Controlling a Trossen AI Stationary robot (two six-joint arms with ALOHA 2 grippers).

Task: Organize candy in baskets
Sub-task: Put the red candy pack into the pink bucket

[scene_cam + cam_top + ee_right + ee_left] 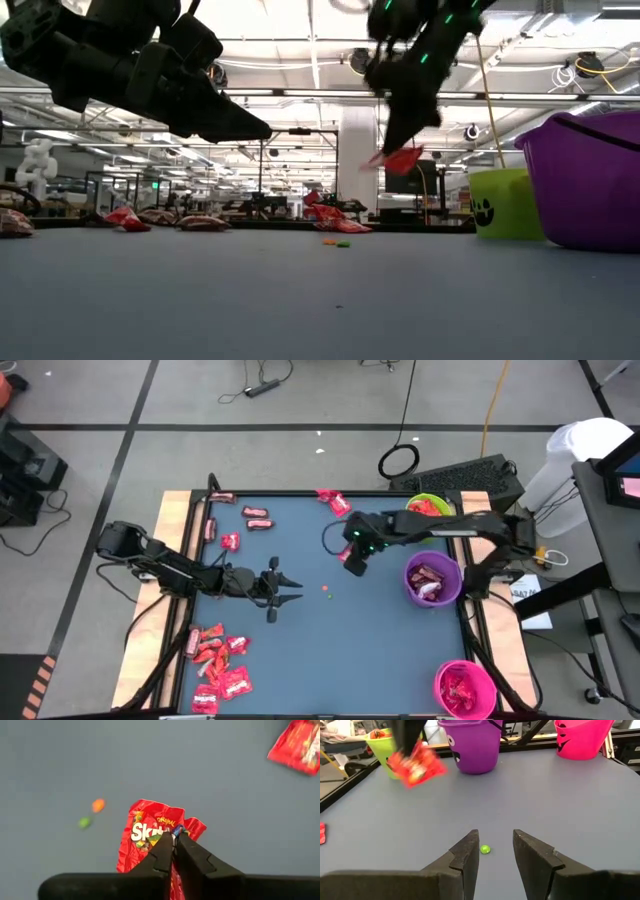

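Step in hand: carrying one piece to a basket. The right gripper (174, 836) is clamped on the edge of a red candy packet (147, 837), which hangs below its fingers, lifted clear of the blue table (300, 620). Beneath it lie two loose round dots — one orange (98, 805), one green (84, 822). The purple basket (433, 580) stands just beside the gripper, the green basket (428, 506) beyond it, the pink basket (464, 686) well apart at the table corner. The left gripper (494, 851) hovers mid-table, fingers apart and empty. More candy (215, 660) lies heaped behind it. Next move, as I judge it — swing the packet over a basket's rim before letting go; a red packet probably suits the green one, which shows red contents.
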